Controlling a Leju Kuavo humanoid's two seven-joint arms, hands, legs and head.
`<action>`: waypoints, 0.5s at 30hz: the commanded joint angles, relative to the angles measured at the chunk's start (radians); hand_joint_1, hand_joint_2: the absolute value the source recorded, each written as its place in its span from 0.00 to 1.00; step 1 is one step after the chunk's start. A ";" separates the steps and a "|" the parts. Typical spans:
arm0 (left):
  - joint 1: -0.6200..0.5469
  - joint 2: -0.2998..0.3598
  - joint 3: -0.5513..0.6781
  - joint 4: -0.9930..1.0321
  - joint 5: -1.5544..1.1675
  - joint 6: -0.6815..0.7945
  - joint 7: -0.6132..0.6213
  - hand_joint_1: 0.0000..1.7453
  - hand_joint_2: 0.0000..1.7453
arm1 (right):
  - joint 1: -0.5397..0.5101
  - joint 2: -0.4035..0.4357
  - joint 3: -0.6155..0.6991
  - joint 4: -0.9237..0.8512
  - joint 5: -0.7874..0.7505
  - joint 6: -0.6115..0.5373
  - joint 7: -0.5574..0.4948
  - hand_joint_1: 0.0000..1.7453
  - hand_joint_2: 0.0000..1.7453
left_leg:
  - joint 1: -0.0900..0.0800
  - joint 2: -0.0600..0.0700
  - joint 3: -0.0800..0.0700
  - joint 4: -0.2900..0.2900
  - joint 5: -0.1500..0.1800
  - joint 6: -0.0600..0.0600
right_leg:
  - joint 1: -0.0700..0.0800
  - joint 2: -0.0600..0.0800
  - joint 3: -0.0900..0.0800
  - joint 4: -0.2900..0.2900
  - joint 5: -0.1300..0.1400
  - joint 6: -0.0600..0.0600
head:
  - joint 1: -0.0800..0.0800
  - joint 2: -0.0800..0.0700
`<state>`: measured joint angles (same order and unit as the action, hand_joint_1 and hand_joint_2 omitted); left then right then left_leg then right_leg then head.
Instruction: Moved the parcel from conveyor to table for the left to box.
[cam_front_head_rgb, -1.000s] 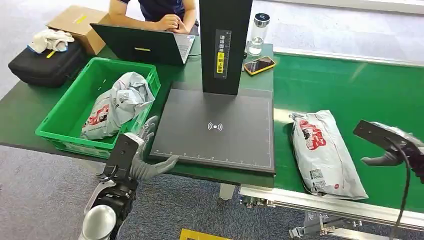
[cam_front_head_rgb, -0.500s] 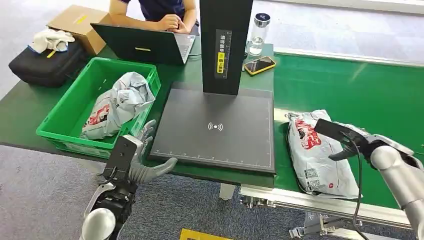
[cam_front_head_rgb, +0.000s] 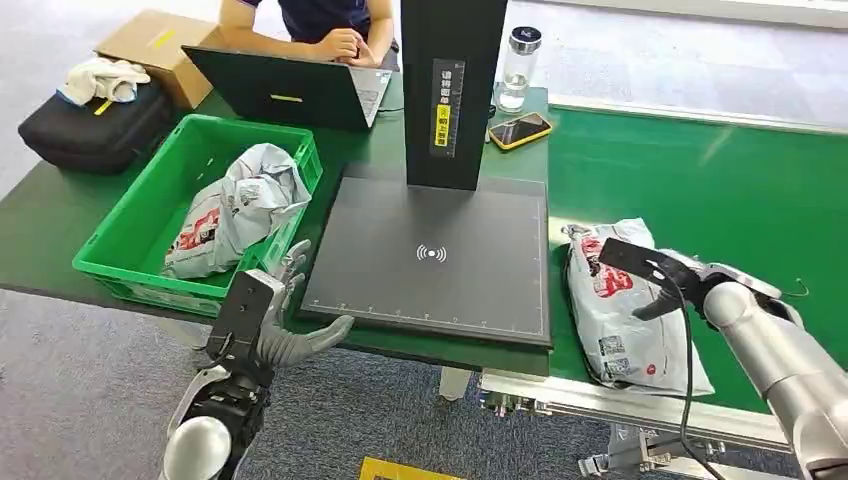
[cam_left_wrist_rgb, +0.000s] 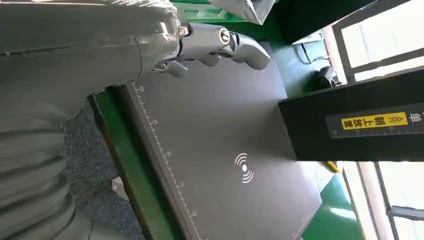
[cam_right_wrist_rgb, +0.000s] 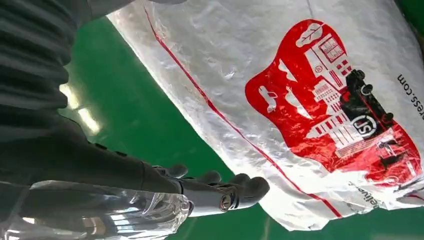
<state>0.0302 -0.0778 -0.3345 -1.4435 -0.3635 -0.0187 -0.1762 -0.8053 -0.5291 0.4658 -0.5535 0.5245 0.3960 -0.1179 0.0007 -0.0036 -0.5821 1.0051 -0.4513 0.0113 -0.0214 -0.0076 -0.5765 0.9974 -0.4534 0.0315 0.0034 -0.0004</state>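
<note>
Parcel, a white bag with a red print, was seen lying on the green conveyor at its near edge, just beside the dark pad on the table. The right hand was held over the parcel's middle; in the right wrist view its fingers were spread over the parcel's edge and the belt, and no grip was shown, though contact could not be judged. The left hand was placed at the table's near edge, between the green crate and the pad, with its fingers apart and nothing grasped; in the left wrist view the fingers were seen over the pad's near corner. Another crumpled bag was seen inside the crate. A black column was stood at the pad's far edge. At the table's far edge a laptop, a phone and a bottle were set, and a person was seated behind the laptop. A black case was seen at the table's far left corner, with a cardboard box behind it.
</note>
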 joint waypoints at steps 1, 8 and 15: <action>-0.015 0.029 -0.012 0.027 0.000 -0.002 0.005 0.00 1.00 | -0.060 0.057 0.047 0.087 0.018 0.000 0.026 0.00 1.00 | 0.001 0.004 0.004 -0.002 -0.001 -0.001 | 0.001 0.004 0.003 -0.002 0.000 -0.002 | 0.000 0.000; -0.025 0.035 -0.017 0.030 -0.001 0.004 0.012 0.00 1.00 | -0.124 0.069 0.091 0.103 0.039 0.048 0.045 0.00 1.00 | 0.000 0.004 0.002 -0.001 -0.001 -0.001 | 0.000 0.004 0.000 0.000 0.000 -0.002 | 0.000 0.000; -0.025 0.034 -0.022 0.030 0.000 0.007 0.014 0.00 1.00 | -0.108 0.083 0.125 0.101 0.037 0.064 0.027 0.00 1.00 | 0.001 0.004 0.004 -0.002 -0.001 -0.001 | 0.001 0.004 0.003 -0.002 0.001 -0.003 | 0.000 0.000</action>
<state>0.0294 -0.0763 -0.3346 -1.4435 -0.3639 -0.0111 -0.1698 -0.8607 -0.5028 0.5204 -0.5219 0.5608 0.4509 -0.0847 0.0008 -0.0036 -0.5820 1.0051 -0.4513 0.0113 -0.0213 -0.0076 -0.5766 0.9974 -0.4534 0.0314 0.0038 -0.0008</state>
